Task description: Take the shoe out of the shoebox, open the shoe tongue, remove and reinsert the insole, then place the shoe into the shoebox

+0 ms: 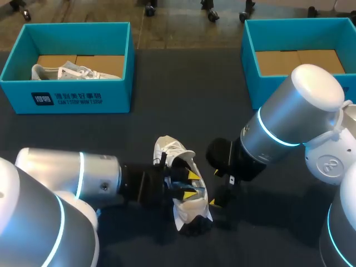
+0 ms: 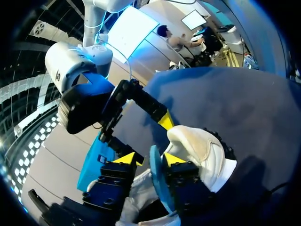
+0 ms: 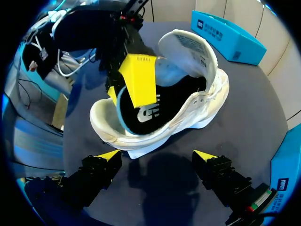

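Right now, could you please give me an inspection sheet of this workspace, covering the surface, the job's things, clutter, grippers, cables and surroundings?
surface: dark table.
job's things: white shoe at the table's middle, tongue open; insole inside it, one edge raised; second shoe in the left shoebox; right shoebox shows only its cardboard floor.
clutter: nothing seen.
grippers: left gripper shut on the insole's raised edge; right gripper open beside the white shoe, nothing between its fingers.
cables: white cables behind the left gripper, off the table.
surroundings: nothing seen reaching over the table.
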Controlling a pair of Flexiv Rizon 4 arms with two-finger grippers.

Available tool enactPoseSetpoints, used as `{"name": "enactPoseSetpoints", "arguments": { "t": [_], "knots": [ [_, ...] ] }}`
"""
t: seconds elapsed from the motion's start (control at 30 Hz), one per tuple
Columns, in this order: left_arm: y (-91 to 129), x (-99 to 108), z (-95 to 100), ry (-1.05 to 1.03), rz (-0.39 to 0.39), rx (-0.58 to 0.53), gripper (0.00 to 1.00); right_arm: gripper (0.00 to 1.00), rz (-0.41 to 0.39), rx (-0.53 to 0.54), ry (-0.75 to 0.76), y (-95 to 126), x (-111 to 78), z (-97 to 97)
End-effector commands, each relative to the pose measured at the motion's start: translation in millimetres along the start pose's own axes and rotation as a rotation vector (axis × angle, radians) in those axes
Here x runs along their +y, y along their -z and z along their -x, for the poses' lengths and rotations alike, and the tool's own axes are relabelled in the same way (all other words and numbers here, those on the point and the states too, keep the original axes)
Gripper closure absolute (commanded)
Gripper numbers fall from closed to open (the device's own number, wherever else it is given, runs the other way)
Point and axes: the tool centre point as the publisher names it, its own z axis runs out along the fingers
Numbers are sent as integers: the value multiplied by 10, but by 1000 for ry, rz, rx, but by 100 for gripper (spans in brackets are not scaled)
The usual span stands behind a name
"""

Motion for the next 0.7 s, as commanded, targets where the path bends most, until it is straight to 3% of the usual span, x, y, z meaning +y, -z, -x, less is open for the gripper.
{"name": "enactPoseSetpoints", "arguments": {
  "t": [0.03,0.27,0.3,0.33,0.7],
  "knots": [
    [149,-71,-11,-1,2,17,55,0,-2,-4,-1,-13,4,-15],
    [233,-84,-43,35,23,61,60,0,-2,-4,-1,-13,4,-15],
    [235,-71,-59,38,24,63,75,0,-2,-4,-1,-13,4,-15],
    [223,-51,-79,41,29,69,100,0,-2,-4,-1,-13,4,-15],
    [-41,54,-184,40,45,130,100,0,-2,-4,-1,-13,4,-15]
  ]
}}
